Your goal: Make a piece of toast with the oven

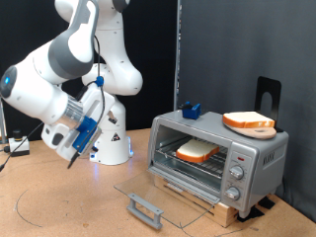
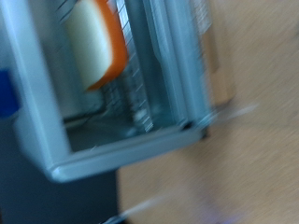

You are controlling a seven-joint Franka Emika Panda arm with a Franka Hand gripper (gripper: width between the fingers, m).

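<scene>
Hand [image 1: 71, 158] up off table [image 1: 59, 202] at 9 o'clock from oven [image 1: 217, 156]; grip state can't tell. Toast [image 1: 197, 150] on rack inside, door [image 1: 163, 197] down.

Exterior view: front-on, mid-distance. Wrist view: close, blurred, tilted. Both share oven [image 1: 217, 158] [image 2: 112, 103].
</scene>
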